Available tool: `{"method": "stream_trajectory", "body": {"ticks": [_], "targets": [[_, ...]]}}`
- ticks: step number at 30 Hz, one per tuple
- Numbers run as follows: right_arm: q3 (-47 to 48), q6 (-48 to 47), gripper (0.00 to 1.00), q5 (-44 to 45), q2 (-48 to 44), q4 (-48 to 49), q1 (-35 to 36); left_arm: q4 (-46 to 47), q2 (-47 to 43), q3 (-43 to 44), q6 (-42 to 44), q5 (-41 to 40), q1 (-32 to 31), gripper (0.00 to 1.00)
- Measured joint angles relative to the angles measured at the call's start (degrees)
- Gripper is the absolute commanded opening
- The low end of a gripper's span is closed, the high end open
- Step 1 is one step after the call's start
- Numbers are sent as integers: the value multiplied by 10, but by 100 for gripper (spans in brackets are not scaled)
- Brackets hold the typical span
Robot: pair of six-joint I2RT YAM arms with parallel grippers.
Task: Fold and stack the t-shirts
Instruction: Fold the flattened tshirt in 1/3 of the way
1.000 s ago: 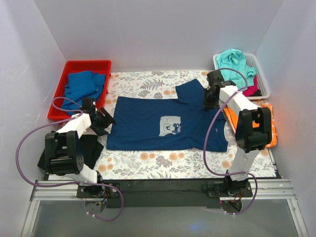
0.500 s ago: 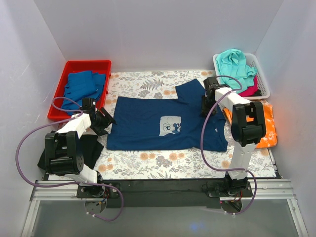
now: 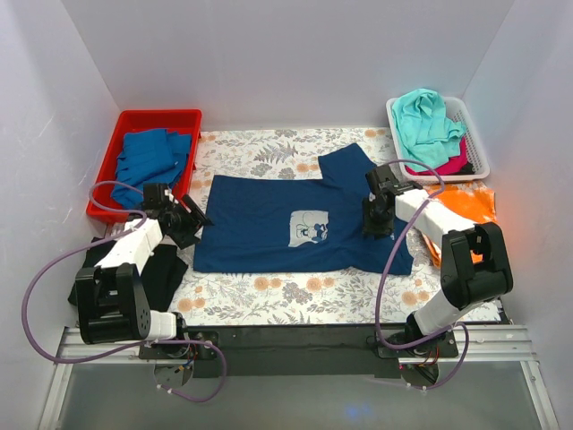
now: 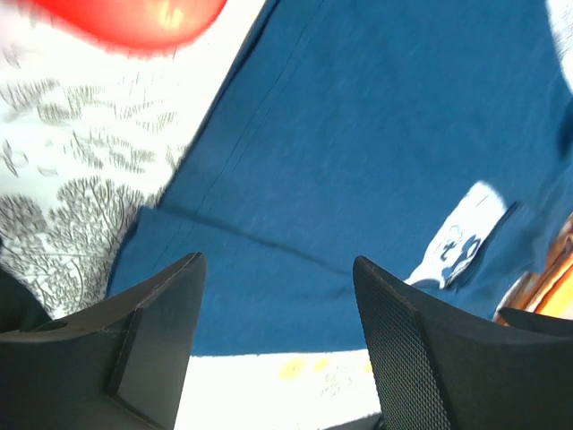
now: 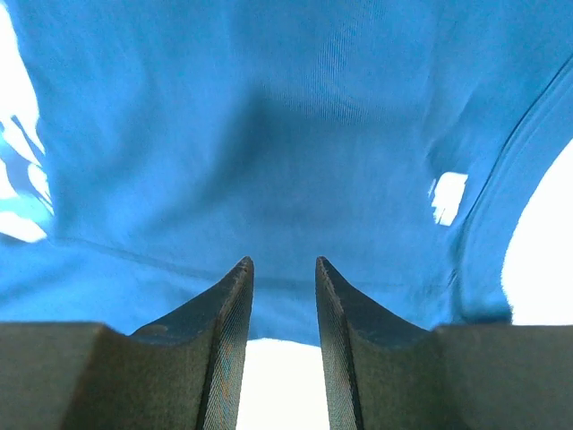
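overhead view evenly lit and sharp, shadows soft. left wrist view motion-blurred, red tray (image 4: 125,20) smeared. right wrist view overexposed at edges.

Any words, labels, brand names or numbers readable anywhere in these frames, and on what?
None can be read.
The navy t-shirt carries a pale grey square print with a cartoon figure; any lettering in it is too small and blurred to read.
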Motion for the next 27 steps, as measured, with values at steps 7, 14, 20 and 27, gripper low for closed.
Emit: {"method": "stream_trajectory", "body": {"ticks": [7, 14, 20, 27], "targets": [[-77, 15, 39, -17, -17, -7, 7, -6, 0, -49, -16, 27, -5, 65], [-115, 21, 37, -28, -17, 0, 7, -10, 1, -73, -34, 33, -10, 65], [-126, 26, 33, -23, -27, 0, 6, -32, 40, -64, -60, 18, -10, 65], [-127, 40, 29, -14, -28, -44, 1, -64, 51, -46, -87, -13, -14, 65]]}}
